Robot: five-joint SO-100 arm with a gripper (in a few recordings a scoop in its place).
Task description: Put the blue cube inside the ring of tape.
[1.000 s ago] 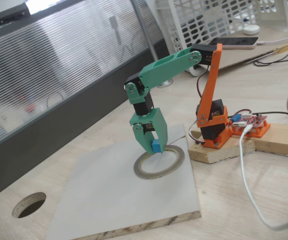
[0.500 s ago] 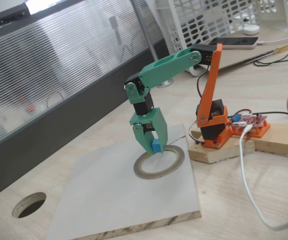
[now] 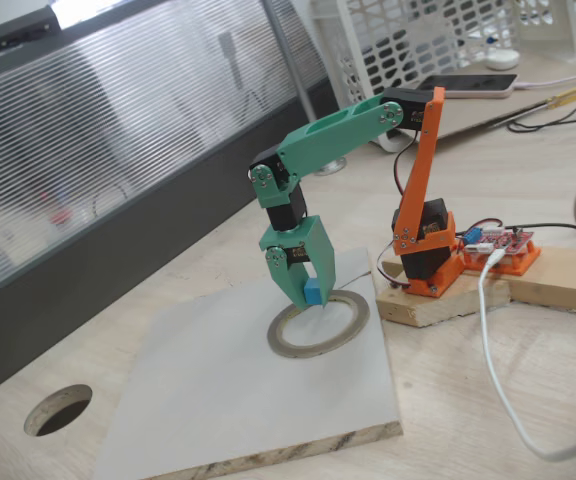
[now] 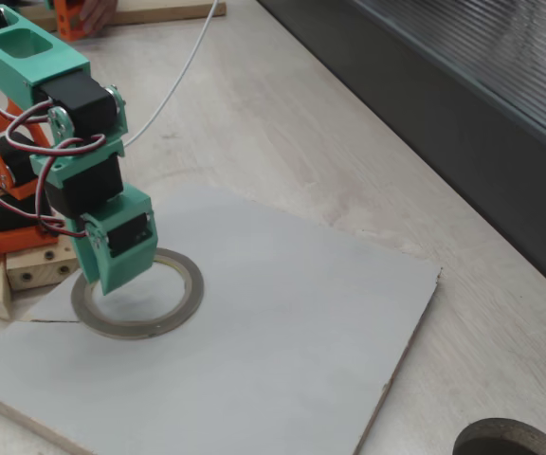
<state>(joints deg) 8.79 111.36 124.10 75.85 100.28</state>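
In a fixed view, the small light-blue cube point(image 3: 312, 292) sits between the green jaws of my gripper point(image 3: 306, 298), which is shut on it. The gripper points down over the far left part of the ring of tape point(image 3: 353, 312), a flat grey-tan band lying on the white board point(image 3: 218, 390). The cube hangs just above the ring's inner edge. From the other side, the gripper point(image 4: 112, 282) stands over the hollow of the ring of tape point(image 4: 193, 284) and its green body hides the cube.
The arm's orange base point(image 3: 423, 250) is mounted on a wooden block point(image 3: 558, 275) right of the board. A white cable point(image 3: 493, 370) trails across the table. A dark round hole point(image 3: 58, 410) is cut in the tabletop near the board's corner. A dark panel runs behind.
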